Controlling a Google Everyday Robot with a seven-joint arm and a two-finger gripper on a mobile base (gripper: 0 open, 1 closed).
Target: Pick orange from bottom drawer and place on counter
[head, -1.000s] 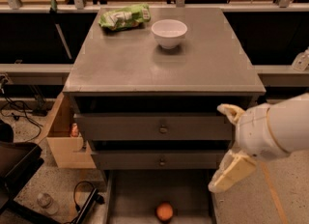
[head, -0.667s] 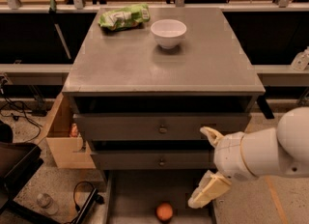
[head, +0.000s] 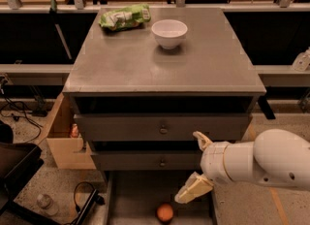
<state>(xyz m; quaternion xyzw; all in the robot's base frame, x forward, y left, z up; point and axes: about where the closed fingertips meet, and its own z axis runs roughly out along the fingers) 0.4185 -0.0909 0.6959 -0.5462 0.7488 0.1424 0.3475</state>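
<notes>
The orange (head: 165,213) lies on the floor of the open bottom drawer (head: 133,195), near its front edge. My gripper (head: 188,167) hangs in front of the cabinet's lower right, above and just right of the orange, not touching it. Its two cream fingers are spread apart and hold nothing. The white arm (head: 271,158) reaches in from the right. The counter (head: 164,69) is the grey cabinet top.
A white bowl (head: 169,33) and a green snack bag (head: 124,16) sit at the back of the counter. Two knobbed drawers (head: 162,129) are shut above the open one. A cardboard box (head: 65,139) stands left of the cabinet, with a black chair (head: 17,175) and a bottle (head: 47,203) nearby.
My arm and gripper have moved left and down, from the cabinet's right side to over the open bottom drawer. The orange has not moved.
</notes>
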